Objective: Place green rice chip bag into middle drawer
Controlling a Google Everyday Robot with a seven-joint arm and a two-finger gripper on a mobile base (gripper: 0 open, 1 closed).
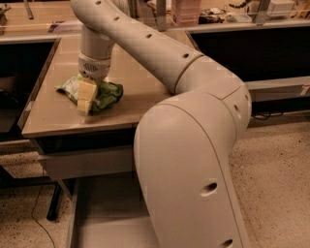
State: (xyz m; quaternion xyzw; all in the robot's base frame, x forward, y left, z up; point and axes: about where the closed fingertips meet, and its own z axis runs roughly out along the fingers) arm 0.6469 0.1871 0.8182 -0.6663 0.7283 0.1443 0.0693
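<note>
The green rice chip bag [107,94] lies crumpled on the tan table top [53,111], near its front left part. My gripper [85,99] comes straight down from the wrist onto the bag, its yellowish fingers [87,91] starting to close around the bag's middle with the tips close to the table surface. The bag sticks out to the left and right of the fingers. The middle drawer [104,225] stands pulled open below the table's front edge, with a flat grey floor. My arm's large elbow covers its right part.
My own arm [193,145] fills the right half of the view, between the table and the drawer. A grey drawer front [87,162] sits just under the table edge. Shelves with boxes [186,9] stand behind the table. Speckled floor [276,184] lies to the right.
</note>
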